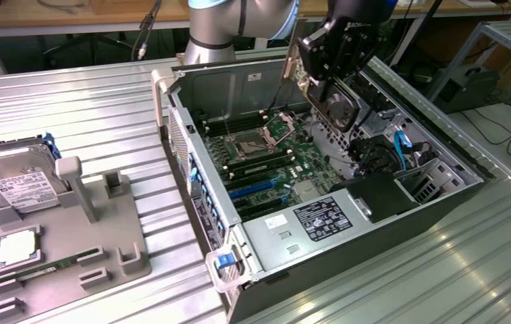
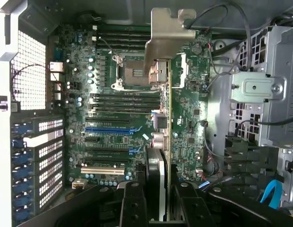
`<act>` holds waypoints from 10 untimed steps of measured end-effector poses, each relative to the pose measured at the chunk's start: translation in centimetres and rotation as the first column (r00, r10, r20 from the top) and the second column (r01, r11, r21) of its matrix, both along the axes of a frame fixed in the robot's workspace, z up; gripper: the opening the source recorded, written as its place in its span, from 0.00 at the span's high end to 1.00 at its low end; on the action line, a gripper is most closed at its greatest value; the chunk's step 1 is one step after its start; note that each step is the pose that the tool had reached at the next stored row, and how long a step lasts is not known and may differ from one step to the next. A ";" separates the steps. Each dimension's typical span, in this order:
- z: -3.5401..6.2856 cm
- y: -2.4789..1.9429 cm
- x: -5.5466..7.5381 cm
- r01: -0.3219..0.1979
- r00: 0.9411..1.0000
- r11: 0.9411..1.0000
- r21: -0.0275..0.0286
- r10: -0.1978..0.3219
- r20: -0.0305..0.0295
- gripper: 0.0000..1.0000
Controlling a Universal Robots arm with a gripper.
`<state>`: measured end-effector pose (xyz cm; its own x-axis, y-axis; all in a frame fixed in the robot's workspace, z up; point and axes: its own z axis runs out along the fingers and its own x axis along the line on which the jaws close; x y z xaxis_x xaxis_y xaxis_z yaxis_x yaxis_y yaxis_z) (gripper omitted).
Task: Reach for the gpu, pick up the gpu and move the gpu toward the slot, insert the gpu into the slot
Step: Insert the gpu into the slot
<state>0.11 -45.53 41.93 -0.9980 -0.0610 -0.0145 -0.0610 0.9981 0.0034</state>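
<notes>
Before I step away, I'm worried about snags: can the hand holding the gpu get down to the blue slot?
Probably yes. The hand grips the gpu edge-on above the open case; the slot lies bare on the motherboard, with no cable or card seen across it.

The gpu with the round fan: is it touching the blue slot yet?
Apart. The exterior view shows the gpu held in the hand up near the case top edge, well clear of the blue slot on the board below.
</notes>
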 end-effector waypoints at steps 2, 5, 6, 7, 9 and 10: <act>0.01 0.00 0.0 -0.036 0.999 0.999 0.000 0.036 0.000 0.72; 0.00 0.00 0.0 -0.092 0.996 0.996 0.000 0.092 0.000 0.72; 0.00 0.00 0.0 -0.111 0.994 0.994 0.000 0.111 0.000 0.72; 0.01 0.00 0.0 -0.128 0.992 0.992 0.000 0.128 0.000 0.72; 0.01 0.00 0.0 -0.174 0.985 0.985 0.000 0.174 0.000 0.72; 0.00 0.00 0.0 -0.200 0.980 0.980 0.000 0.200 0.000 0.72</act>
<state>0.11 -45.53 41.93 -0.9656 -0.2597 -0.0145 -0.2598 0.9657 0.0034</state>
